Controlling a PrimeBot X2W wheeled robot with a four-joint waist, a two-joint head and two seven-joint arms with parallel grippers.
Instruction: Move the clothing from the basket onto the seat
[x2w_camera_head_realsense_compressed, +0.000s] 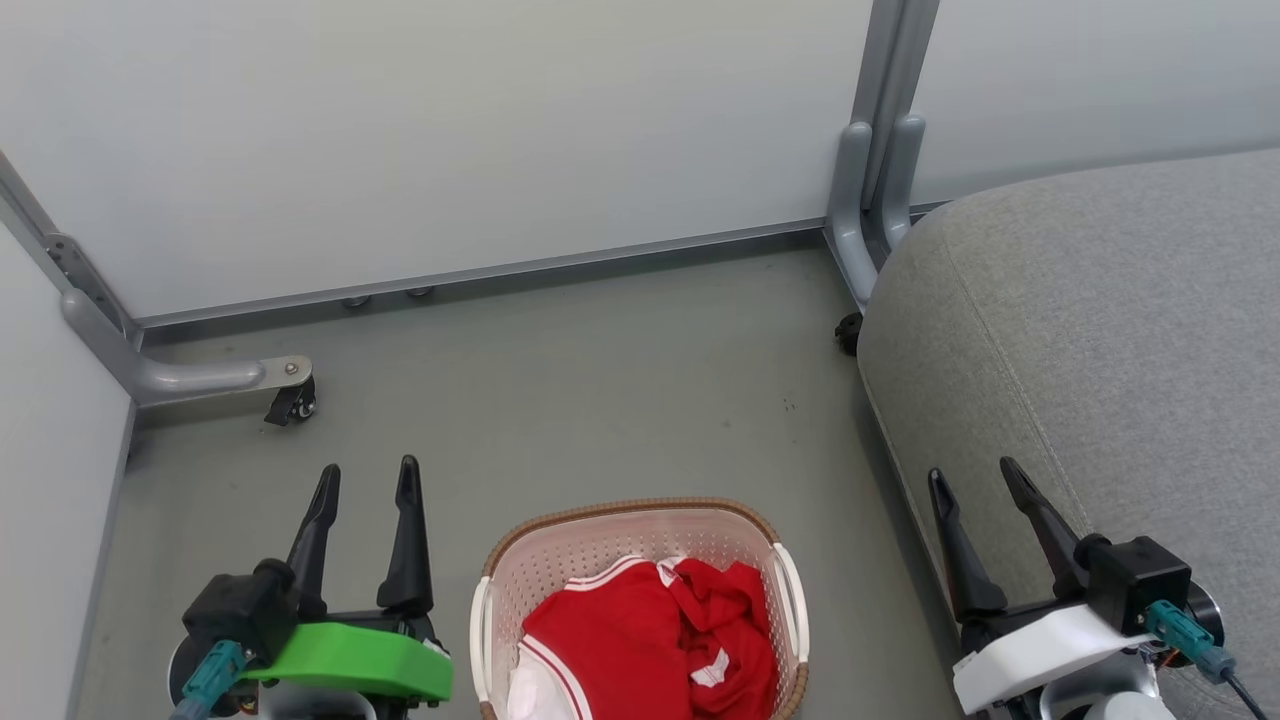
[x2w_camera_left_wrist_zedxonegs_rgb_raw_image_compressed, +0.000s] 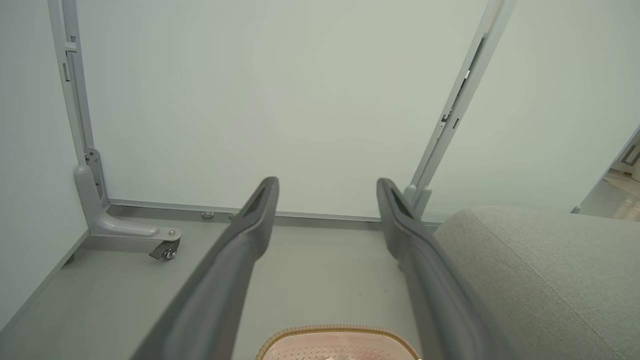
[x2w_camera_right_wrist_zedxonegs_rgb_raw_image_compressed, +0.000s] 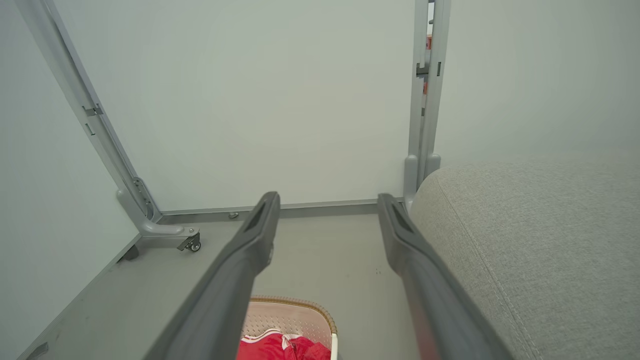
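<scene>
Left gripper (x2w_camera_head_realsense_compressed: 369, 467) spread | right gripper (x2w_camera_head_realsense_compressed: 971, 470) spread | basket (x2w_camera_head_realsense_compressed: 630, 507) near side cropped | clothing (x2w_camera_head_realsense_compressed: 620, 630) partly cut off

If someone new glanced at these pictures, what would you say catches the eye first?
The bright red clothing stands out first, heaped in the cream basket on the grey floor at the bottom middle of the head view. Flanking it, the left gripper and right gripper stand open and hold nothing. The big grey seat takes up the right side.
</scene>
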